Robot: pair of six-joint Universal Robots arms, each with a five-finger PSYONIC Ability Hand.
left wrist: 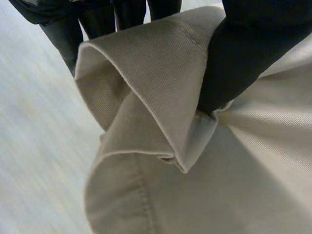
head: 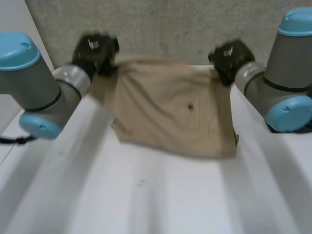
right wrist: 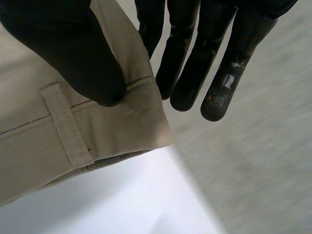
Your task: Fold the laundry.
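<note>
Tan twill garment (head: 170,112) held by its two far corners over the white counter (head: 146,195).
Left robot hand (head: 95,51) pinches a rolled hem corner under its thumb. Right robot hand (head: 229,58) thumb-clamps the waistband corner beside a belt loop (right wrist: 66,126). Open counter fronts the near edge.

No text, label or number is readable on the tan garment (head: 170,112).
</note>
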